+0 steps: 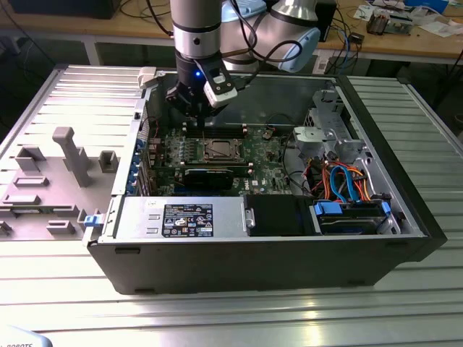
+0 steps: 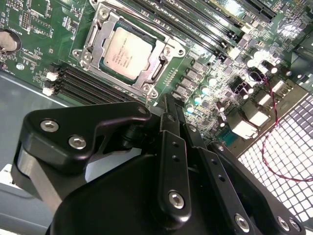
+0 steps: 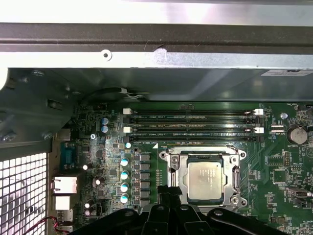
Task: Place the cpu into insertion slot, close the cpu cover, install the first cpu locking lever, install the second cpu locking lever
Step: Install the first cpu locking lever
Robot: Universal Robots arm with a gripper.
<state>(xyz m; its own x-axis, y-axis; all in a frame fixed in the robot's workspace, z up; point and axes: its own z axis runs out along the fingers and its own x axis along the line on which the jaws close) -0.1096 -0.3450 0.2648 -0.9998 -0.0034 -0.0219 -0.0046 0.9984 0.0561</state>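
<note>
One cpu (image 3: 205, 182) sits framed by one cpu cover (image 3: 172, 169).

Dull silver-grey metal top of the cpu (image 3: 204, 180), shiny silvery metal cpu cover (image 3: 173, 171), glossy green circuit board (image 3: 274, 181), matt black gripper (image 2: 167, 102), ribbed brushed-metal table (image 1: 239, 318)

The gripper (image 2: 166, 105) is covering a wide stretch of the motherboard (image 2: 205, 54) in the second wrist view, and its black body is running off the picture's edge. The cpu cover (image 2: 93, 36) is overlapping the margins of the cpu (image 2: 126, 53) (the socket beneath is staying out of sight). In the exterior view the insertion slot (image 1: 219, 150) is appearing too small to judge its latching.
</note>
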